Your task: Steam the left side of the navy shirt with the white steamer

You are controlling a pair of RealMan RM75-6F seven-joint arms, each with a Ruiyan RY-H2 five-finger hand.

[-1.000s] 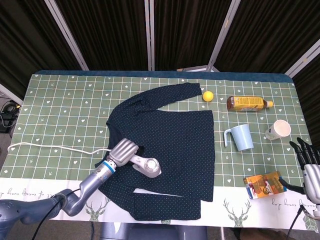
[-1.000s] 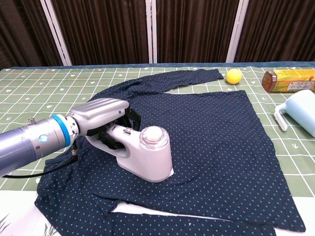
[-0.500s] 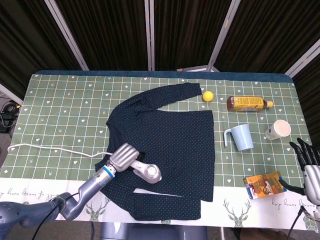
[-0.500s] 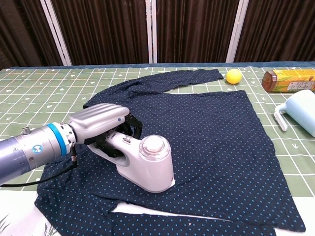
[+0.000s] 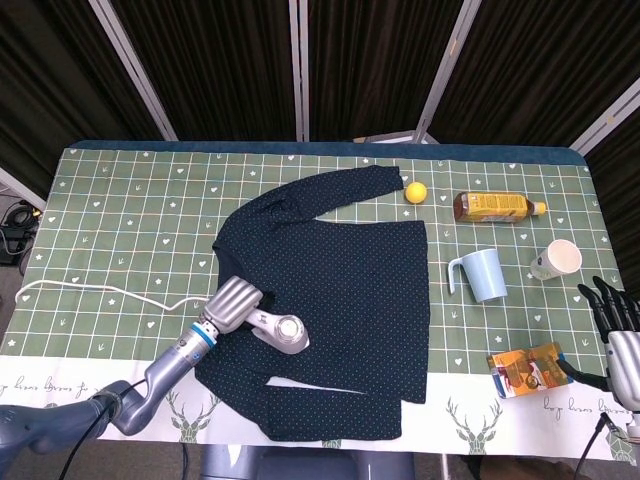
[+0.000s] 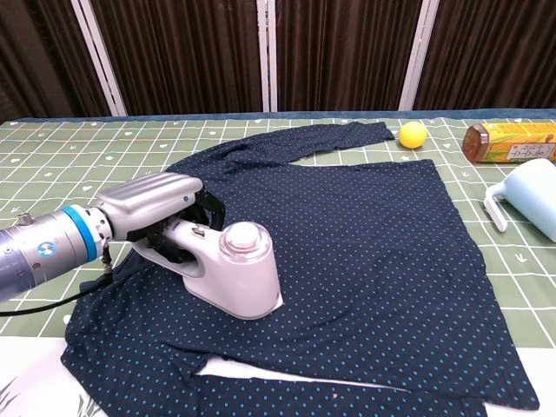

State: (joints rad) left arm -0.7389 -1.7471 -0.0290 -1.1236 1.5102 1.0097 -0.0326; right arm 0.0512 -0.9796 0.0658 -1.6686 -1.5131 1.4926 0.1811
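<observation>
on navy shirt (image 5: 340,280), white steamer (image 6: 228,282) head rightward

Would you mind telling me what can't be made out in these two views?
- Steamer soleplate: pressed face-down on the shirt, both views.
- Left robot hand fingers: curled under the handle, chest view.
- Right robot hand: outside the chest view, near the head view's edge.
- Bottle label: too small.
</observation>
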